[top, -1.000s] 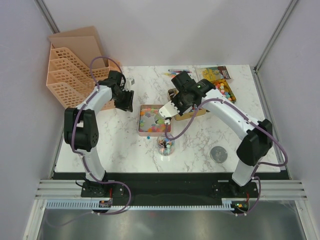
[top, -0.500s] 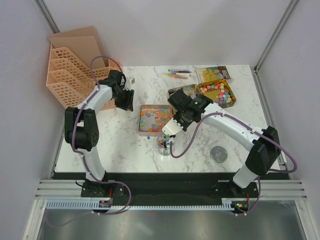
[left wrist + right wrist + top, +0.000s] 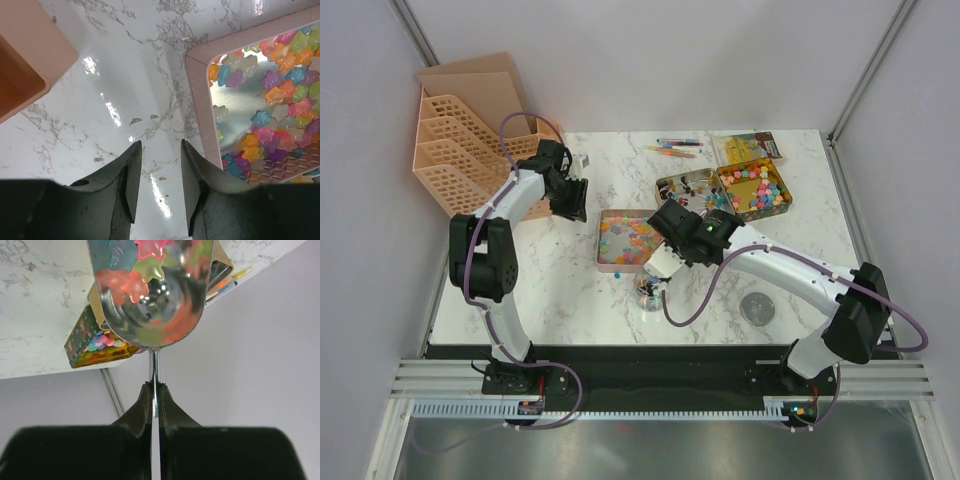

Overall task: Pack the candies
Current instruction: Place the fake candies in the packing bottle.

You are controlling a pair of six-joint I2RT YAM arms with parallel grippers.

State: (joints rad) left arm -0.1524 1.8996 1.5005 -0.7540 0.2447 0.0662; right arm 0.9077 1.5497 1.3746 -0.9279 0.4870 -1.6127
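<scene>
scoop (image 3: 159, 315): candies (image 3: 150, 269) | pink tray (image 3: 201, 112): candies | jar (image 3: 650, 294): seemingly part-filled

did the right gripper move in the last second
Yes. The right gripper, clamped on the scoop, came toward the near table edge: from over the pink tray to its near right corner, close to the jar.

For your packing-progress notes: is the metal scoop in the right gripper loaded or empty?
Loaded: the scoop, held by the right gripper, carries a few star candies.
</scene>
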